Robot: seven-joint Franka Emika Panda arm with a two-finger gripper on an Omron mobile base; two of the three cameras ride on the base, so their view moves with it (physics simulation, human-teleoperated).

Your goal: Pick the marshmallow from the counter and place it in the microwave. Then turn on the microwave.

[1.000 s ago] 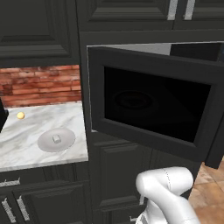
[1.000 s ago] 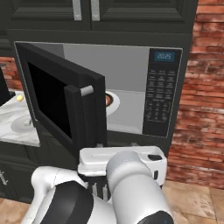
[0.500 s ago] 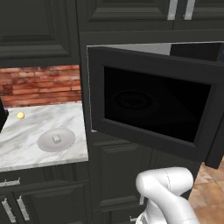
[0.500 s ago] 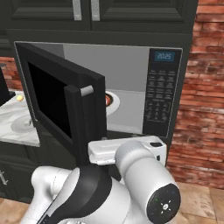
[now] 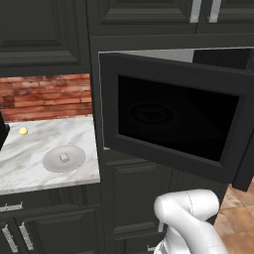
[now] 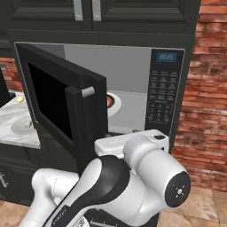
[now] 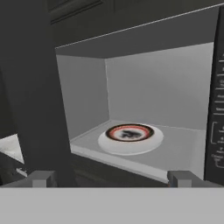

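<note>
Marshmallow (image 5: 64, 158) rests on plate (image 5: 63, 158); wide-open gripper (image 7: 109, 179) faces microwave (image 7: 131, 138) turntable.

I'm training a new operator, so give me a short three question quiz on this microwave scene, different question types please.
1. True or false: the microwave door stands open.
2. Where does the marshmallow sit? A) on the turntable B) on the round grey plate on the counter C) between the fingertips
3. Fill in: the gripper is ____ and holds nothing.

Key: 1 true. 2 B. 3 open.
</note>
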